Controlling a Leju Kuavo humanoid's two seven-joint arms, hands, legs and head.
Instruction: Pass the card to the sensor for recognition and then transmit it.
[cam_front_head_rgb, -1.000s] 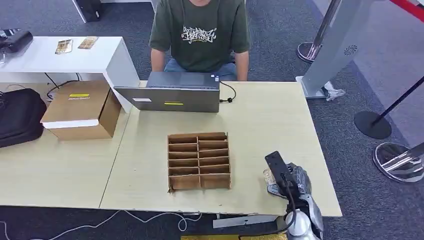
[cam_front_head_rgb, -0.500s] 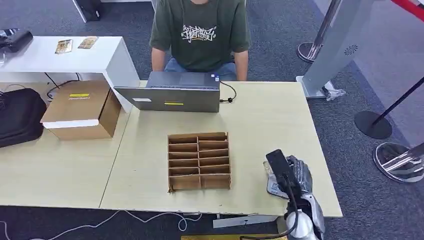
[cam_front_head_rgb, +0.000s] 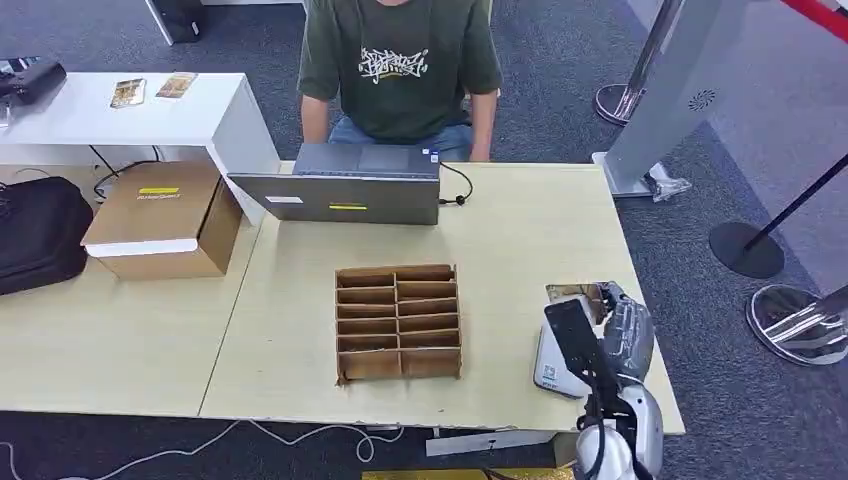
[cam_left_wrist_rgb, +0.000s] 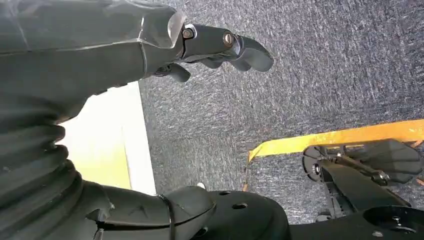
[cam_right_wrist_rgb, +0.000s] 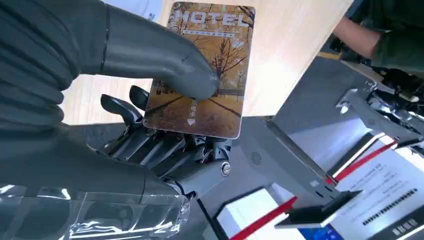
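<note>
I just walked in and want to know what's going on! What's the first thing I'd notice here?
Probably the right hand near the table's right front corner, its thumb and fingers pinching a hotel key card printed with golden autumn trees. Next, the cardboard divider box in the middle of the table, and the person in a green T-shirt sitting behind a grey laptop on the far side.

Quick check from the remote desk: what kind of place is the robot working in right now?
Probably a mock hotel check-in desk set up in an office or lab. The right hand holds an autumn-photo card printed HOTEL, a person sits behind a grey laptop at the pale wooden table, and barrier posts stand on grey carpet.
</note>
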